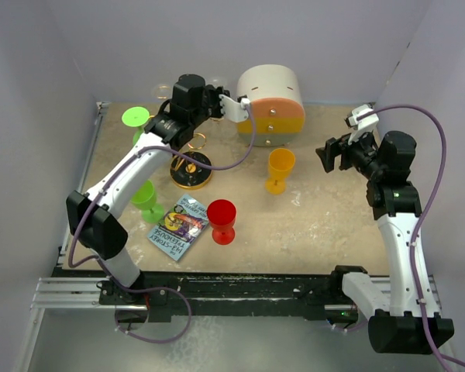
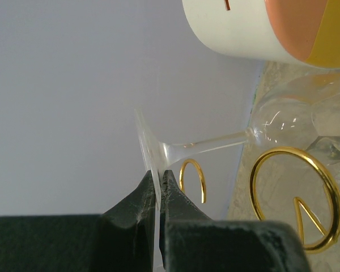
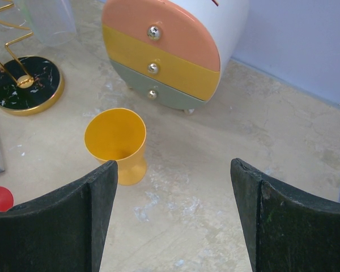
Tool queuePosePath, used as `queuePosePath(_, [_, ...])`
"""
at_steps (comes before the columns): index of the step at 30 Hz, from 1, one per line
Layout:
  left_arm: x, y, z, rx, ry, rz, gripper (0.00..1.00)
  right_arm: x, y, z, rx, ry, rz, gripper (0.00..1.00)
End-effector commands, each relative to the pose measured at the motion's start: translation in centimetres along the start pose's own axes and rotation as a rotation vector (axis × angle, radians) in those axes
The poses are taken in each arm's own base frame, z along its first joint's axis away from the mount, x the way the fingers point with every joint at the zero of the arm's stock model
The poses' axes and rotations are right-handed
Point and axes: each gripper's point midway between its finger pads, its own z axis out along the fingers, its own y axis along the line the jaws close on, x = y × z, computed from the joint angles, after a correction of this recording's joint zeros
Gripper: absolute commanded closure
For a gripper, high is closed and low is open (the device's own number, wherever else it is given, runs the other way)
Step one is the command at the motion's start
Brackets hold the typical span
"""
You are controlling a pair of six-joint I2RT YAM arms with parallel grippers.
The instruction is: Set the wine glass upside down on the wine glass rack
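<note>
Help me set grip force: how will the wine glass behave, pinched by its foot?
Probably fragile: the wine glass is thin and clear, with a slim stem. Likely slippery and apt to pivot, since the left gripper pinches only the foot's rim between its fingers while the bowl sticks out.

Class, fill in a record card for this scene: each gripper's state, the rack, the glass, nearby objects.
left gripper: jaws shut on the foot of the wine glass
right gripper: open, empty
wine glass rack: base on the table
wine glass: clear, bowl close to the rack's loops; seated or not, cannot tell
nearby: yellow cup, drawer box
</note>
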Motion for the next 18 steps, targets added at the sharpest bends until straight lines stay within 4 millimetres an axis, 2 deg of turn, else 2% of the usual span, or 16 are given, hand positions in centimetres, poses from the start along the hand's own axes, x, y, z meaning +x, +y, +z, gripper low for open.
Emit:
queuePosePath(1, [-0.8, 4.2, -3.2, -0.117, -0.016, 0.008, 1.0, -1.5, 0.2, -0.4, -0.011, -0.056, -0.034, 0.17])
queuePosePath(18, [2.1, 3.2, -4.0, -0.065, 0.083, 0.011, 1.0, -1.2, 0.4, -0.3, -0.028, -0.051, -0.036, 0.17])
